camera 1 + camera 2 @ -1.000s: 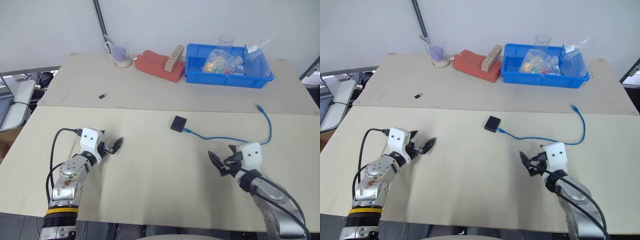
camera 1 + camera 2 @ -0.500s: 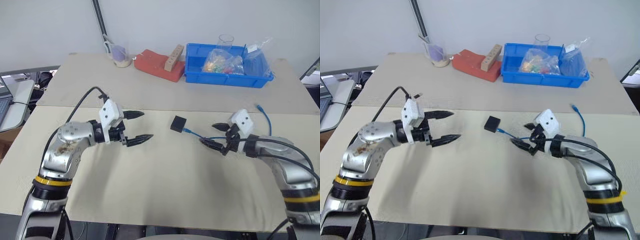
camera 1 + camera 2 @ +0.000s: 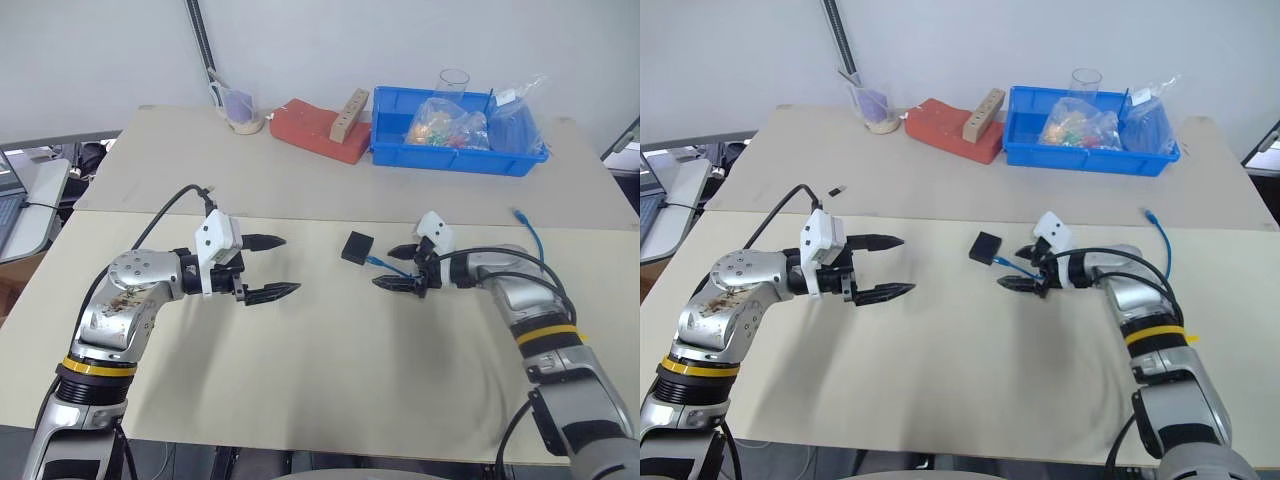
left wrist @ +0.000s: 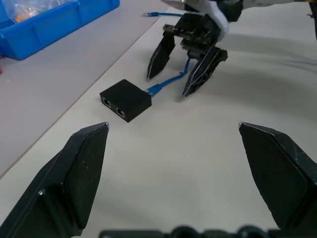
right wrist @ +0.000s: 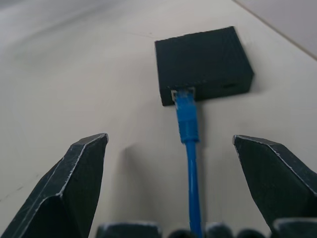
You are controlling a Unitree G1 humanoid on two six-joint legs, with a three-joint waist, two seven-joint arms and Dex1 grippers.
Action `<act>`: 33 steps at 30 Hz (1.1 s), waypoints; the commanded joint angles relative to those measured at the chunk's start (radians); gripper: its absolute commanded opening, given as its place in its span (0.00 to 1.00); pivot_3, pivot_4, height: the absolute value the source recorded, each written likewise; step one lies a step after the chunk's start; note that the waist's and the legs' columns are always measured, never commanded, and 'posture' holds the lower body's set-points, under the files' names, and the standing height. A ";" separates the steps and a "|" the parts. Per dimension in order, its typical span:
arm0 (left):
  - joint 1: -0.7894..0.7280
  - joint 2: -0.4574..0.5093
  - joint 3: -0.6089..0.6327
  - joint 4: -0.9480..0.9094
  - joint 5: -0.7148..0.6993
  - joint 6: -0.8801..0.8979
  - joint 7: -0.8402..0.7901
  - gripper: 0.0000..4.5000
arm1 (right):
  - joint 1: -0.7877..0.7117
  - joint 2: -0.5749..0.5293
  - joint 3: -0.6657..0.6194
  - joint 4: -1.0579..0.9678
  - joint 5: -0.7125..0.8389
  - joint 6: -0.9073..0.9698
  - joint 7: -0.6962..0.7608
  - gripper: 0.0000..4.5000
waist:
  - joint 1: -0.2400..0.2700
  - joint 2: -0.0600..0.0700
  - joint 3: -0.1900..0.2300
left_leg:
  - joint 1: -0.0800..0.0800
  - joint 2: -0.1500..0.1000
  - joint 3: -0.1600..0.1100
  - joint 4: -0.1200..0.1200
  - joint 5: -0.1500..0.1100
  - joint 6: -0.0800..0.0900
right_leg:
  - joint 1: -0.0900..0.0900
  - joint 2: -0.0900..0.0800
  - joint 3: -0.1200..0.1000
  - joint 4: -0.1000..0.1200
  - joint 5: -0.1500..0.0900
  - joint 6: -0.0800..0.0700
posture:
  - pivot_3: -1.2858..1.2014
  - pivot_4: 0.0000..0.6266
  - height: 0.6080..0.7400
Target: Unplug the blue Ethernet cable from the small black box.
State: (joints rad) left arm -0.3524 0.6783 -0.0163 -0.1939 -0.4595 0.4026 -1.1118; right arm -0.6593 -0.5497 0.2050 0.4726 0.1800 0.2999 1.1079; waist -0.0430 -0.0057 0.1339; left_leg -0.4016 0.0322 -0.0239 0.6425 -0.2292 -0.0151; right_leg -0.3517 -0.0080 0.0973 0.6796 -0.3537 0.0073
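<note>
Mid-table, the right gripper (image 5: 173, 188), spread wide, straddles the blue Ethernet cable (image 5: 188, 144) just behind its plug, ready to pinch; the left gripper (image 3: 272, 267), also spread, faces the small black box (image 3: 356, 247) to brace it.

This looks like a robotics lab or test workspace. Two plain beige tables (image 3: 300, 190) stand pushed together against a bare white wall (image 3: 330, 45). At the far side sit a blue plastic parts bin (image 3: 455, 152) holding bagged odds and ends, a red block (image 3: 320, 130) and a cup (image 3: 240, 108). At the far left, a laptop (image 3: 10, 205) rests on a side stand, with cables beyond it.
</note>
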 commanded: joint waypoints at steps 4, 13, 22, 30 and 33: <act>0.016 0.030 0.018 -0.073 -0.028 0.018 -0.006 1.00 | -0.063 0.044 -0.006 0.106 -0.037 -0.075 0.008 0.66 | -0.003 0.000 0.000 | 0.001 0.001 0.000 0.000 0.000 0.000 | 0.000 0.000 0.000 0.001 0.000 0.000 | 0.52 0.24 1.00; 0.023 0.022 0.030 -0.050 -0.040 0.032 0.016 1.00 | -0.087 0.026 -0.042 0.118 -0.047 -0.149 0.024 0.00 | -0.001 0.000 0.000 | 0.001 0.001 0.000 0.000 0.000 0.000 | 0.000 0.000 0.000 0.001 0.000 0.000 | 0.52 0.24 1.00; -0.063 -0.065 0.143 0.059 -0.317 0.414 0.145 1.00 | 0.104 -0.131 -0.083 -0.326 -0.200 -0.630 -0.114 0.00 | 0.002 0.001 0.000 | -0.001 0.000 -0.001 0.000 0.000 0.000 | -0.001 0.000 -0.001 0.001 0.000 0.000 | 0.52 0.24 1.00; -0.228 -0.111 0.051 0.182 -0.298 0.439 0.074 1.00 | 0.145 -0.125 -0.047 -0.485 -0.395 -0.941 -0.285 0.00 | 0.000 0.000 0.000 | 0.000 0.000 -0.001 0.001 0.000 0.000 | 0.000 0.000 -0.001 0.002 0.000 0.000 | 0.52 0.24 1.00; -0.259 -0.134 0.008 0.212 -0.265 0.409 0.044 1.00 | 0.131 -0.106 -0.027 -0.496 -0.435 -0.940 -0.317 0.00 | 0.001 0.000 0.000 | 0.001 0.000 0.000 0.001 0.000 -0.001 | 0.000 0.000 -0.001 0.002 0.000 0.000 | 0.52 0.24 1.00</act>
State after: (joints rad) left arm -0.5916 0.5443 0.0055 0.0177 -0.7402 0.8441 -1.0401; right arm -0.5084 -0.6570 0.1840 0.0163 -0.2385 -0.6225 0.8225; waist -0.0425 -0.0052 0.1343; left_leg -0.4012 0.0320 -0.0244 0.6433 -0.2288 -0.0158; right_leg -0.3519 -0.0076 0.0965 0.6815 -0.3537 0.0074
